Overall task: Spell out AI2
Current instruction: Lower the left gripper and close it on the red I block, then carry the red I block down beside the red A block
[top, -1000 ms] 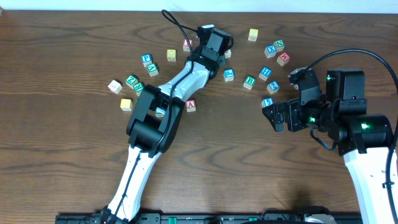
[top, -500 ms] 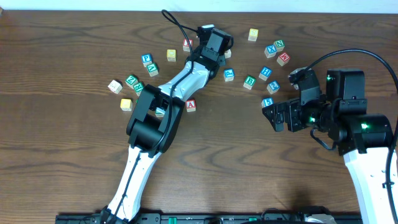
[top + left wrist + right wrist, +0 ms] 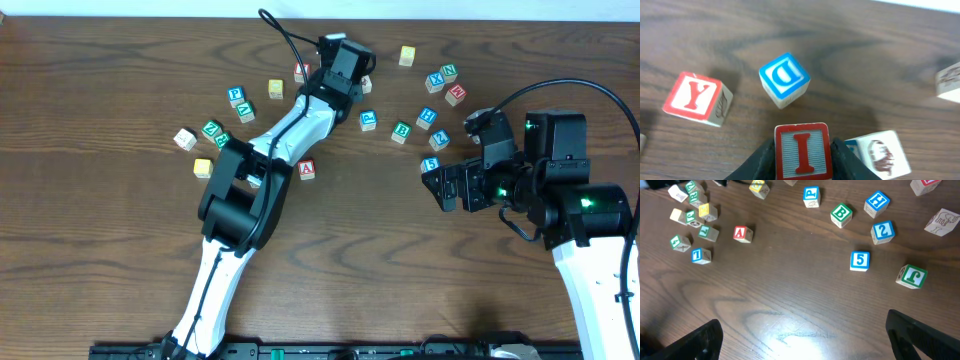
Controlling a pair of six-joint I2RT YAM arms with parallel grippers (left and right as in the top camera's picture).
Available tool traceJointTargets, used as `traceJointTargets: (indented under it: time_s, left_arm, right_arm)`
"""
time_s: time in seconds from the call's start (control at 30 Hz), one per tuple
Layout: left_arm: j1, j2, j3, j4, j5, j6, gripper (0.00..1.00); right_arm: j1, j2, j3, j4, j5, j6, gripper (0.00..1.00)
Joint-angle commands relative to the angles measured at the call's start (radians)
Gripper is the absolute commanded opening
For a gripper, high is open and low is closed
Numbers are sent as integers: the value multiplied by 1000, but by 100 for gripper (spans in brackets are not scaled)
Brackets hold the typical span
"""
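just now the left gripper [image 3: 803,156] closed in on the i block [image 3: 803,150] at the far side of the table [image 3: 120,280], pinching its sides; the a block [image 3: 742,233] and 2 block [image 3: 882,231] waited; the right gripper [image 3: 805,330] gaped empty.

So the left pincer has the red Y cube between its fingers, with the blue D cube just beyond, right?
No. The left pincer has the red I cube between its fingers, not the Y; the red Y cube lies apart on the table. The blue D cube just beyond is right. The left wrist view shows it.
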Motion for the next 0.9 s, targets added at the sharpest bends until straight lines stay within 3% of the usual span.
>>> traceJointTargets:
  time_s: [0.0, 0.3, 0.53, 0.73, 0.87]
  left_arm:
    - [-1, -51, 22, -5, -18, 44, 31]
    - [-1, -78, 22, -86, -18, 63, 28]
    - [-1, -198, 22, -196, -18, 74, 28]
    - [-10, -331, 22, -384, -17, 64, 26]
    - [-30, -384, 22, -547, -17, -16, 26]
  right_arm:
    - [-4, -1, 19, -3, -9, -13, 99]
    - [-4, -1, 19, -3, -9, -13, 99]
    - [-4, -1, 19, -2, -9, -13, 99]
    - [-4, -1, 19, -1, -9, -13, 99]
    - [-4, -1, 19, 5, -9, -13, 99]
